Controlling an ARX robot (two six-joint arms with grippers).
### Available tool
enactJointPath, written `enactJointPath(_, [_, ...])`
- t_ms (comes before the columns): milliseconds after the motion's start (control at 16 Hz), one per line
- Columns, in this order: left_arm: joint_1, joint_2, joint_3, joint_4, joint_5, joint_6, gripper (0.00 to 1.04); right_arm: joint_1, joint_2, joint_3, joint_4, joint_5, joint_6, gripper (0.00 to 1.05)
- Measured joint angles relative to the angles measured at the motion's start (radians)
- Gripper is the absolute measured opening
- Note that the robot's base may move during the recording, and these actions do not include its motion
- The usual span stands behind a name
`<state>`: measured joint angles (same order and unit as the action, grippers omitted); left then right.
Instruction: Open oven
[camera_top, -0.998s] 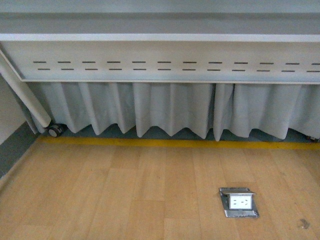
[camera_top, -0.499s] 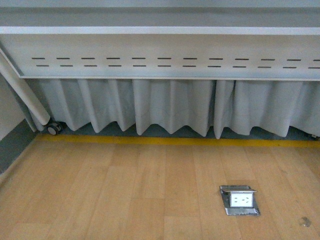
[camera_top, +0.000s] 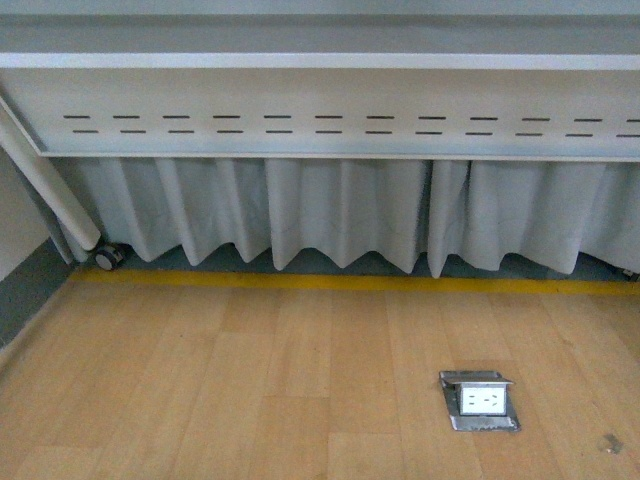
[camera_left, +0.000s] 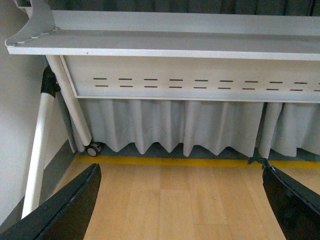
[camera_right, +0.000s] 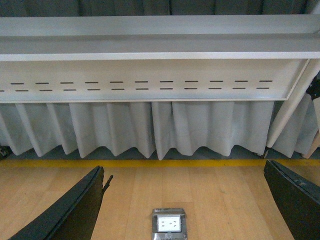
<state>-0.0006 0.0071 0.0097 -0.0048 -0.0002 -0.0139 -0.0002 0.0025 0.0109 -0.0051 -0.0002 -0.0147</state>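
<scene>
Oven absent from every view. Both hands (camera_left: 180, 200) (camera_right: 185, 200) spread wide, empty, facing long grey-white metal table (camera_top: 320, 60). Risk: blind reach striking its edge.

No oven shows in any view, perhaps above the frame.

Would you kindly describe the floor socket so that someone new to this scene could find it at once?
Start at the long white table with the grey skirt curtain under it, then come forward over the yellow floor line onto the wooden floor. The floor socket sits there, right of centre: a small metal box with its lid up, the only metal thing set into the boards.
</scene>
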Motion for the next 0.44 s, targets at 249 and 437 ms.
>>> enactJointPath(249, [0.000,0.000,0.000,0.000,0.000,0.000,0.98,0.000,0.000,0.000,0.000,0.000,0.000,0.98])
enactJointPath(437, [0.000,0.000,0.000,0.000,0.000,0.000,0.98,0.000,0.000,0.000,0.000,0.000,0.000,0.98])
